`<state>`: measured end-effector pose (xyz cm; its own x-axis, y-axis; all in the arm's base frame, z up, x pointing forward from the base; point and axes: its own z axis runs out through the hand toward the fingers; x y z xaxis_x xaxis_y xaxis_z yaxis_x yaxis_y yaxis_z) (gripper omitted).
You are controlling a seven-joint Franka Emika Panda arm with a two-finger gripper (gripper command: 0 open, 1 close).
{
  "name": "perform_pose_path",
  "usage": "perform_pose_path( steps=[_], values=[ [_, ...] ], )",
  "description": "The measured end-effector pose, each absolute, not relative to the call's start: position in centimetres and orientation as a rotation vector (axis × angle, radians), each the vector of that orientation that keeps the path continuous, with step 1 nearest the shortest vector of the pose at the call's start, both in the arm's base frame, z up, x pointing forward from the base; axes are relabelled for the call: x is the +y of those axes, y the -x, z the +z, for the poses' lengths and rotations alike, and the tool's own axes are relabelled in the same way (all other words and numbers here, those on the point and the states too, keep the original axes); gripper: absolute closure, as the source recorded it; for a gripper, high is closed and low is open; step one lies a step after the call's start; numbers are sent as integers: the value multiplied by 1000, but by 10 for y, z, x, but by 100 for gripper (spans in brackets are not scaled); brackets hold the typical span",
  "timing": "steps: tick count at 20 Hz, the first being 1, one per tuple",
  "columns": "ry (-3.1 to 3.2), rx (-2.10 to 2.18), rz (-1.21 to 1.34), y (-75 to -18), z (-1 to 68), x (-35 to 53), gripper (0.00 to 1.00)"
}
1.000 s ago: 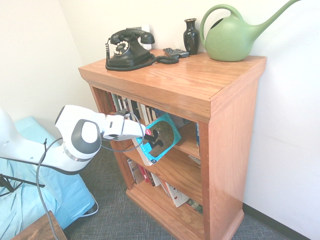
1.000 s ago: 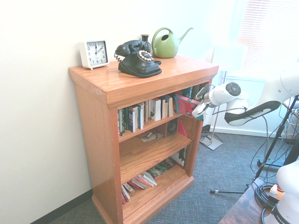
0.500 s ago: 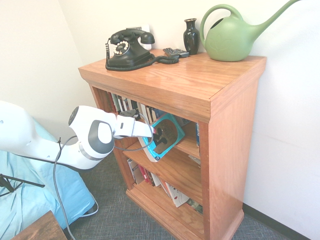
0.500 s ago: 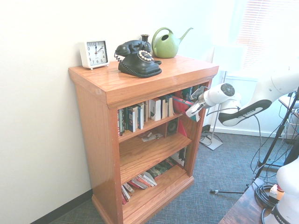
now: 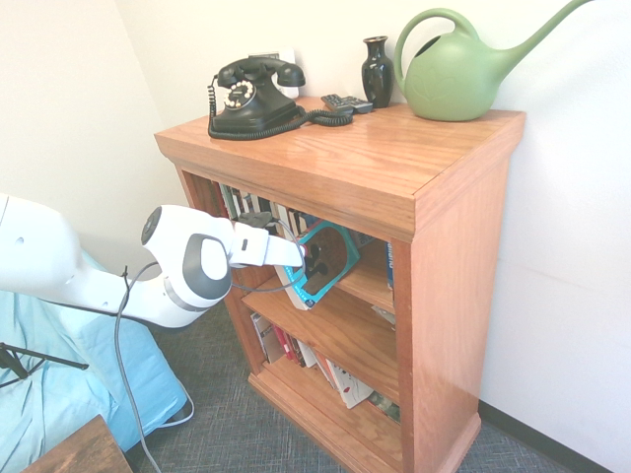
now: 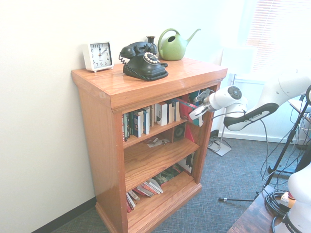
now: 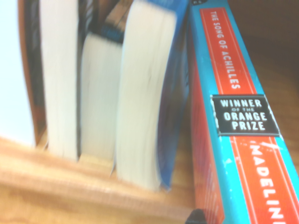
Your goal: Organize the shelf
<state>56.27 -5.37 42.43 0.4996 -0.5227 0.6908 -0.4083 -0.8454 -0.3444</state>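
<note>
shelf: top tier mostly upright already
end effector: pinching teal book, not yet slotted in
left: lower tiers messy

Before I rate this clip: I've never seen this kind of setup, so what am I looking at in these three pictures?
A white robot arm is tidying a wooden shelf. Two pictures come from room cameras on opposite sides of it; the third is from a camera on the arm's wrist, very close up. The arm's tool is shut on a turquoise book, holding it tilted at the top tier's opening beside the upright books. The wrist view shows that book's spine, printed "The Song of Achilles". On top stand a black telephone, a dark vase, a green watering can and a white clock.
</note>
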Motion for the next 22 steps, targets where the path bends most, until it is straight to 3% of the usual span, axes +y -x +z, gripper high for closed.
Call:
perform_pose_path(
  steps=[22],
  values=[
    [2551,861,-1246,-614,429,-62,100]
  ],
)
